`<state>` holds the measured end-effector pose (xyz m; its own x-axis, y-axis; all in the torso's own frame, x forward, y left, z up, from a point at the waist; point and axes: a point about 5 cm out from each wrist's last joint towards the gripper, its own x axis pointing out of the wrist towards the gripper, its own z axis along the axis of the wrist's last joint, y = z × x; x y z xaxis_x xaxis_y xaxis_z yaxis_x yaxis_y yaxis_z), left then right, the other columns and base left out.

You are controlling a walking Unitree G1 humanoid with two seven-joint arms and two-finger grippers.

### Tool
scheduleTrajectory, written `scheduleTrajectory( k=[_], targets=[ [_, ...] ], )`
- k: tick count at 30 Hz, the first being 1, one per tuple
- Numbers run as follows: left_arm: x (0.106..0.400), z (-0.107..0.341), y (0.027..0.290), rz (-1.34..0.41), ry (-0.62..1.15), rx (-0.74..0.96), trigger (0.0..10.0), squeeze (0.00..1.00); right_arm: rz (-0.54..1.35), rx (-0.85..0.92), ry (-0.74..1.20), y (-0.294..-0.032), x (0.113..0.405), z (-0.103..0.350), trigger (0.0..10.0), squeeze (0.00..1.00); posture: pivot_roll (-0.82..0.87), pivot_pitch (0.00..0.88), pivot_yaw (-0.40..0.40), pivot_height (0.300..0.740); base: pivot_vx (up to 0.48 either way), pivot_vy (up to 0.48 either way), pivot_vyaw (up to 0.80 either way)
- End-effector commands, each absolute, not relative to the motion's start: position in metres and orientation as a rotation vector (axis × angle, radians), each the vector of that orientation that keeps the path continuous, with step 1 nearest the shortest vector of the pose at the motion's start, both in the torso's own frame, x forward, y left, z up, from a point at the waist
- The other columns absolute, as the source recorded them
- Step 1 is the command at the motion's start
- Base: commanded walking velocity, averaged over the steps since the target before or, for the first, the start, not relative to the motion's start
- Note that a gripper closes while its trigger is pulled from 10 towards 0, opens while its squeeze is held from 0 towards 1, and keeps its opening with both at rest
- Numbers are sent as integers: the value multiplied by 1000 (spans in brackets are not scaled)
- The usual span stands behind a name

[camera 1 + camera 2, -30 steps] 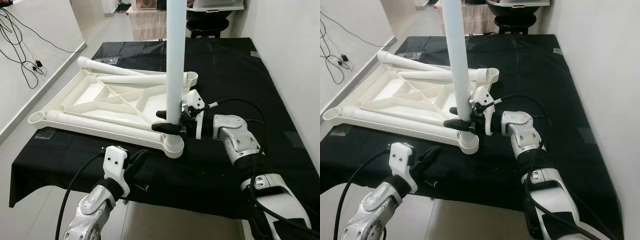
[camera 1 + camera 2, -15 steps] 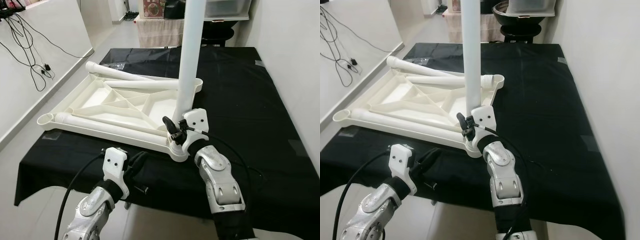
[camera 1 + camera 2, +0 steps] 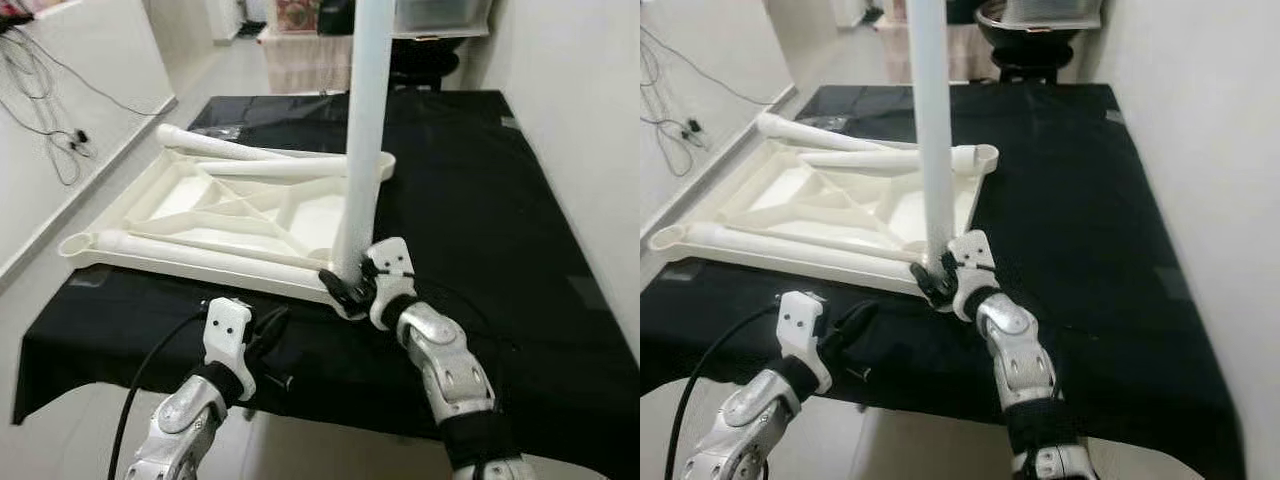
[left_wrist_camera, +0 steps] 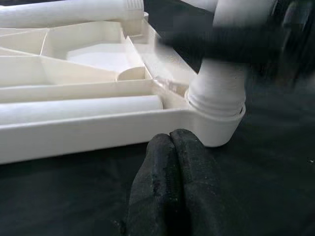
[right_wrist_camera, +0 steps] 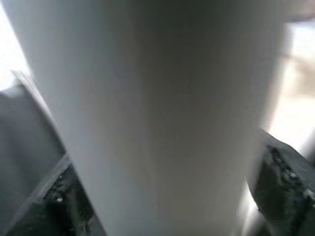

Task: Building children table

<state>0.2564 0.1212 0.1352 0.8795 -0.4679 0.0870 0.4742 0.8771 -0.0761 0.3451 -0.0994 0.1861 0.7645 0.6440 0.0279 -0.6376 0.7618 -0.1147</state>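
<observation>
At frame centre, the right tool (image 3: 345, 285) is clamping the upright table leg (image 3: 364, 130) just above its tabletop (image 3: 230, 215) socket; the left tool (image 4: 172, 167), fingers pressed together, is holding nothing.

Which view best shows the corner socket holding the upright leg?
The left wrist view: the corner socket sits close and unobstructed, its ribbed collar visible. In the eye views the right gripper partly covers it. The right wrist view shows the upright leg, blurred.

The right claw (image 3: 345, 287) reaches forward with fingers clamped, while the left claw (image 4: 172, 162) hovers low, fingers pressed together.
</observation>
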Motion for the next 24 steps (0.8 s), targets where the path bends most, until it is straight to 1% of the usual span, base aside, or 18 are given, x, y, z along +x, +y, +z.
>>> scheduleTrajectory(
  k=[1,2,4,5,7,8,10,12,13,14,21,24],
  targets=[
    [254,131,122,-482,-57,-85,10000,0,889,-122,-84,-92,346,194,10000,0,18,116,52,740,0,0,0],
    [254,131,122,-482,-57,-85,10000,0,889,-122,-84,-92,346,194,10000,0,18,116,52,740,0,0,0],
    [254,131,121,-481,-57,-86,10000,0,1022,-192,-73,-93,350,197,10000,0,24,117,52,740,0,0,0],
    [254,131,121,-481,-57,-86,10000,0,1022,-192,-73,-93,350,197,10000,0,24,117,52,740,0,0,0],
    [253,131,121,-481,-57,-85,10000,0,1210,-226,-23,-93,349,197,10000,0,28,125,60,740,0,0,0],
    [253,131,121,-481,-57,-85,10000,0,1210,-226,-23,-93,349,197,10000,0,28,125,60,740,0,0,0],
    [252,131,122,-482,-57,-85,10000,0,1302,-221,13,-94,348,197,10000,0,28,125,60,740,0,0,0],
    [252,131,122,-482,-57,-86,10000,0,1329,-225,24,-95,349,196,10000,0,35,130,59,740,0,0,0],
    [251,131,121,-483,-56,-85,10000,0,1350,-212,35,-95,350,196,2902,0,41,133,60,740,0,0,0],
    [251,132,121,-484,-56,-85,10000,0,1370,-186,43,-96,351,197,0,0,41,138,62,740,0,0,0],
    [249,132,121,-485,-54,-84,10000,0,1380,-169,55,-100,354,196,0,0,39,143,65,740,0,0,0],
    [249,132,121,-486,-54,-85,10000,0,1330,-180,44,-104,356,194,0,0,32,148,66,740,0,0,0]
  ],
)
